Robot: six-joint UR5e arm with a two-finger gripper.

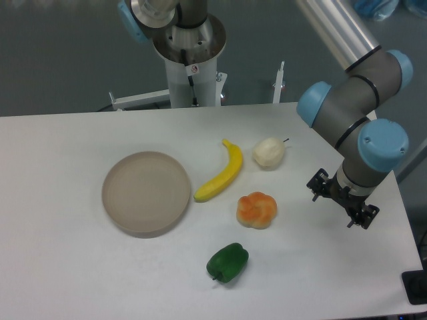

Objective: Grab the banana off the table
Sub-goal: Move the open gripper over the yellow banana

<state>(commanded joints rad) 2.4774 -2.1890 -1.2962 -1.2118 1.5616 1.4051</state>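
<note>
The banana (221, 175) lies flat on the white desk (60, 267), untouched, just beside the round dish (146, 192) and near the orange-yellow fruit (257, 210). The gripper (341, 199) hangs well apart from it, at the desk's right side; its fingers are apart. Judgement: the banana looks smooth, stiff, light and likely slippery. The best hold is across its narrow middle, where the sides run closest to parallel and clearance from the dish is adequate.

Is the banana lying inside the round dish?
No. The banana lies on the bare table just right of the round dish, its lower tip near the rim.
</note>
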